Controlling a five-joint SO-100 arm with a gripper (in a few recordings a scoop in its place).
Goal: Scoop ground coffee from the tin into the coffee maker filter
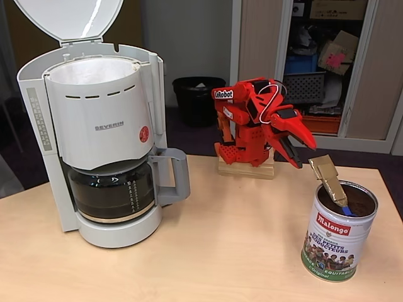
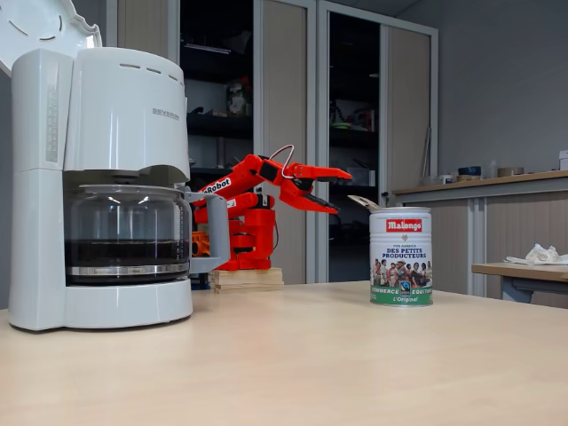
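The Malongo tin (image 1: 339, 242) stands open at the table's right; dark ground coffee (image 1: 359, 202) shows inside. A scoop (image 1: 330, 178) with a tan handle and a blue end leans in the tin, its handle sticking up toward the arm. My red gripper (image 1: 307, 157) hangs open just up and left of that handle, not touching it, with nothing between its fingers. In the other fixed view the gripper (image 2: 343, 193) points at the tin (image 2: 401, 257) and the handle (image 2: 362, 202) pokes over the rim. The white coffee maker (image 1: 104, 126) stands at the left, lid up, with the paper filter (image 1: 94, 70) in its basket.
The glass carafe (image 1: 112, 192) sits under the basket with dark liquid in it. My arm's wooden base (image 1: 247, 168) is at the table's far edge. A black bin (image 1: 198, 97) stands on the floor behind. Bare tabletop (image 1: 239, 239) lies between machine and tin.
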